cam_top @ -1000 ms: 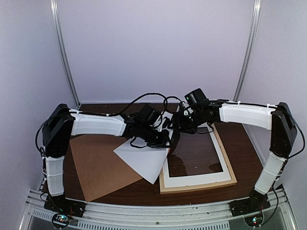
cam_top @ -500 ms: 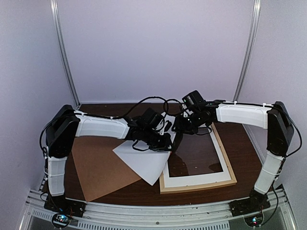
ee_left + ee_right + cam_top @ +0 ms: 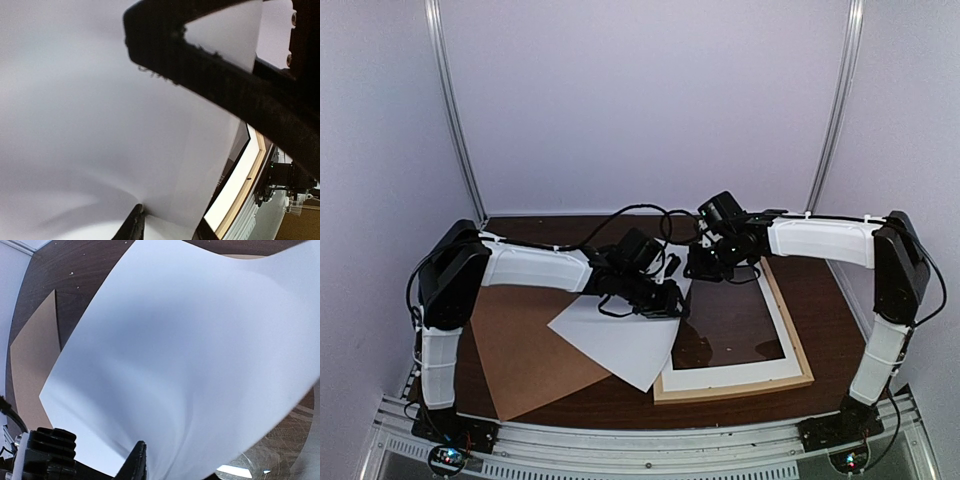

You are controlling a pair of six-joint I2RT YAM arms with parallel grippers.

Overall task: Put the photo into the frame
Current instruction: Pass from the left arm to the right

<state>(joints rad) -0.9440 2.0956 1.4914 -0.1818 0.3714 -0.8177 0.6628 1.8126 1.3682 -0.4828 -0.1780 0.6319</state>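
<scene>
The rectangular paper photo (image 3: 620, 335) lies white side up, half beside the thin light wooden frame (image 3: 720, 393), its far corner up. The left pincer (image 3: 672, 300) gapes around it. I cannot tell how the right pincer (image 3: 695, 268) stands. I think the photo is being carried over. Next it needs sliding squarely inside.

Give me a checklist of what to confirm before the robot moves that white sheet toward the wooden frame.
1. White back of the photo faces up: ok.
2. Sheet squared over the frame: not ok; it lies skewed, mostly to the left, over the brown board.
3. Grip of the left claw on the sheet's edge: cannot tell.
4. Grip of the right claw on the sheet: cannot tell.
5. White mat seated inside the wooden rails: ok.
</scene>
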